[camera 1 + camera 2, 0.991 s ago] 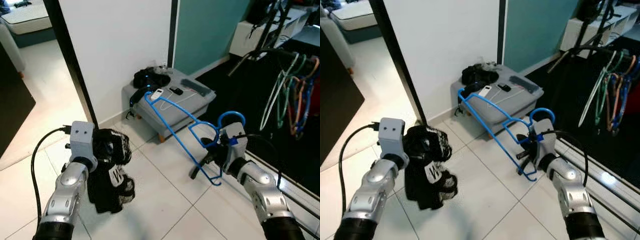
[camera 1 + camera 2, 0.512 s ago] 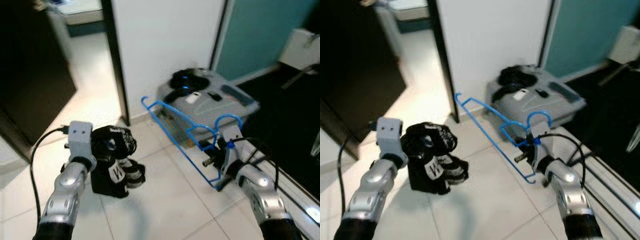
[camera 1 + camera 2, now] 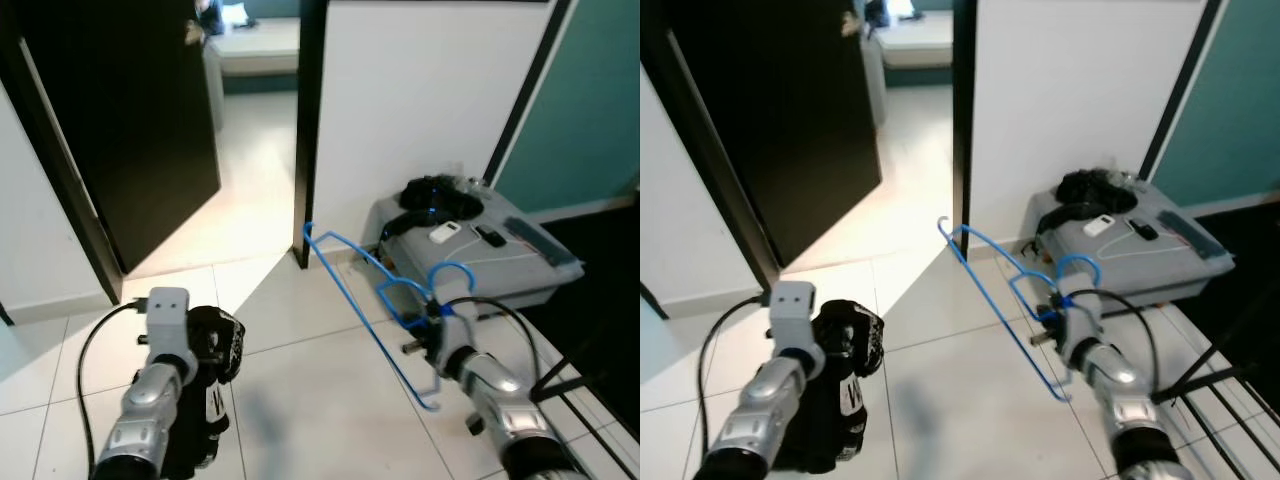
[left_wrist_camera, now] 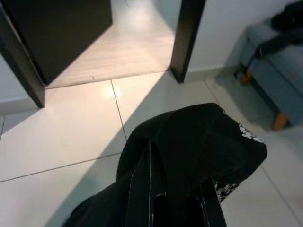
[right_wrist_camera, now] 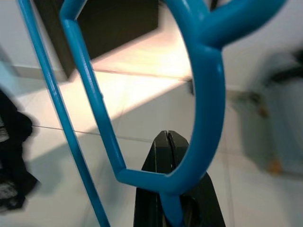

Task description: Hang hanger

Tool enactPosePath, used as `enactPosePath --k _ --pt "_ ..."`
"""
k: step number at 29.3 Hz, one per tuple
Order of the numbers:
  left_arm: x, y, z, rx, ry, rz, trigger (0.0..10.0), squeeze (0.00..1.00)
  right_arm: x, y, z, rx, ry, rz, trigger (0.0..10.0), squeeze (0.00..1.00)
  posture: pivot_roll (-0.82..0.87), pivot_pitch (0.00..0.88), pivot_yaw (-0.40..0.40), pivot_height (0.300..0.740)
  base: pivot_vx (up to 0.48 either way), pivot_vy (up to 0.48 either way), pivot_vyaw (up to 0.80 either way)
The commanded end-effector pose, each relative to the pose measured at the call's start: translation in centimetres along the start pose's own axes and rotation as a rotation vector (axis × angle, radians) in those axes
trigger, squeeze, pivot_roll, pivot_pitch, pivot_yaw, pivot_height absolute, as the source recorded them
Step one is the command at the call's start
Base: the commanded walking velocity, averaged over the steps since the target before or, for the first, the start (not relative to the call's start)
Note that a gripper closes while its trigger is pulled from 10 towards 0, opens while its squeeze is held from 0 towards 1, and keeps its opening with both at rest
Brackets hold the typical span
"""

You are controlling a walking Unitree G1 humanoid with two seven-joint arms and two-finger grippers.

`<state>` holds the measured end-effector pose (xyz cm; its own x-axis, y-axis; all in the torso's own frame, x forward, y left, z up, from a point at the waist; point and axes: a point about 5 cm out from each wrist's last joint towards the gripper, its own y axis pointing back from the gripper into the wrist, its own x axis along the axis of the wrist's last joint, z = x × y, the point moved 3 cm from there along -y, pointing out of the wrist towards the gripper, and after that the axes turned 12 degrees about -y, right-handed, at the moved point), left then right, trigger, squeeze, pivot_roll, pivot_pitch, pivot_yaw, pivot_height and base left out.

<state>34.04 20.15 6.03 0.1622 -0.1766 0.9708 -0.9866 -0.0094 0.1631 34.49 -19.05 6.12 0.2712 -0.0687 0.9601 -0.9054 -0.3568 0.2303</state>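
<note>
No legible text or labels except a 'W' on the black fabric in the left gripper.

You are looking at two silver, segmented arms with dark cuffs at the forearm ends. A pale grey camera block (image 3: 167,318) is sitting on the left wrist, a black cable (image 3: 92,340) looping off it. The right gripper (image 5: 166,189) is showing long black fingers.
</note>
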Motion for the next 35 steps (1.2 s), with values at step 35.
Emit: enactPosePath --k 35 --pt "-0.2 -0.5 -0.3 -0.095 0.016 0.079 10.0 0.00 -2.0 0.2 -1.0 0.099 -0.006 -0.037 10.0 0.00 -0.01 0.000 -0.124 0.740 0.000 0.000 0.69"
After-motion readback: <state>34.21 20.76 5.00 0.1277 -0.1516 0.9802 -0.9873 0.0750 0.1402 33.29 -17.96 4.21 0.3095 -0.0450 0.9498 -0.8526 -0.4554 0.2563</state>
